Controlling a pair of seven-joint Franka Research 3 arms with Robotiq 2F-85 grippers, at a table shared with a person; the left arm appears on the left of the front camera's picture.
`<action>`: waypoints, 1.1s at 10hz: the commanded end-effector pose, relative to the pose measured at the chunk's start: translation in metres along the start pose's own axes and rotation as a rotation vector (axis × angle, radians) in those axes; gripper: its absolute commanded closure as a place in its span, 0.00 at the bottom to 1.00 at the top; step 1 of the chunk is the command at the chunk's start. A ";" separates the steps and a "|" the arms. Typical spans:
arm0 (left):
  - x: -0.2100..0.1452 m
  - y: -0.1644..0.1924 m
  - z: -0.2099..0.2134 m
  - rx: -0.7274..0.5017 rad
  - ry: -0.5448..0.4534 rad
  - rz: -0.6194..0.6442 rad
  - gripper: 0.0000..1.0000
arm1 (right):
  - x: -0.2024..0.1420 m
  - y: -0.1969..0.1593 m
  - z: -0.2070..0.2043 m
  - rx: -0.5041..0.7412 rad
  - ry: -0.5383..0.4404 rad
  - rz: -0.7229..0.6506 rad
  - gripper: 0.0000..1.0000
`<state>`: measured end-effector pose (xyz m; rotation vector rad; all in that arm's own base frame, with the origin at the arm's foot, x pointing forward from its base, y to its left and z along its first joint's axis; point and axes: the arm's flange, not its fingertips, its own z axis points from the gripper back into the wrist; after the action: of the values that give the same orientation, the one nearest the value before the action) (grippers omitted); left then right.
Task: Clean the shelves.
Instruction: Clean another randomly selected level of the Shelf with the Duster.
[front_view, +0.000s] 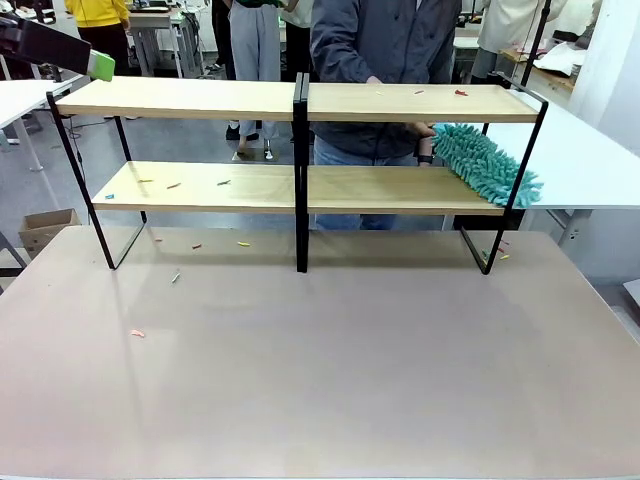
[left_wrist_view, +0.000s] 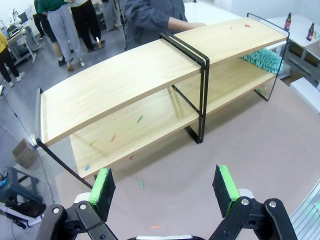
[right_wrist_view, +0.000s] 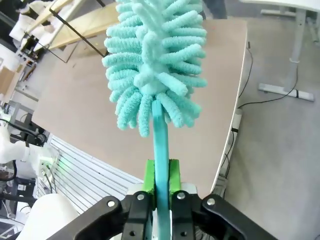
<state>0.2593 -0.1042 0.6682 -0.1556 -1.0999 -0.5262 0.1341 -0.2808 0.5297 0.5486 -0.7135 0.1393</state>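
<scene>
- Shelves (front_view: 200, 98) stand on the counter (front_view: 320, 390), towards its far side. Their long axis runs left-right across the front view, with the central post (front_view: 300, 170) about mid-span.
- Coloured scraps (front_view: 173, 185) lie on the left half of the lower board. A couple more sit on the right half of the top board and several are loose on the counter in front.
- Right gripper (right_wrist_view: 160, 175): jaws clamped on the teal handle (right_wrist_view: 161, 135) of a fluffy duster (right_wrist_view: 155, 65), with the head pointing straight out along the fingers.
- Key relation: in the right wrist view the shelves sit in the top-left corner, well apart from the duster head and off its axis. My read is that the arm has to swing the head towards the rack and line it up along a board before any sweep.
- Left gripper (left_wrist_view: 164, 187): jaws wide, holding nothing. It hovers high off the left end of the rack, looking down its length. It's the nearer arm to the shelves but carries no tool.
- A second duster (front_view: 485, 165) lies slanted on the right end of the lower board, with a person's hand at its far end. I take it as a separate tool, but can't be sure.
- Person's other hand (left_wrist_view: 190, 24) rests at the back edge of the top board, right of the post, so a sweep there could meet it.
</scene>
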 end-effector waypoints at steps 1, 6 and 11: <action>-0.002 0.001 0.000 -0.001 0.002 0.000 0.00 | -0.013 -0.007 0.007 0.003 -0.025 -0.022 0.88; -0.002 0.001 0.000 -0.001 0.002 0.000 0.00 | 0.009 0.040 -0.013 0.027 0.049 0.186 0.88; -0.002 0.001 0.000 -0.001 0.002 0.000 0.00 | 0.009 0.071 -0.016 0.134 0.108 0.314 0.88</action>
<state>0.2593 -0.1042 0.6682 -0.1557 -1.0999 -0.5261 0.1323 -0.2319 0.5466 0.5342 -0.6999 0.3820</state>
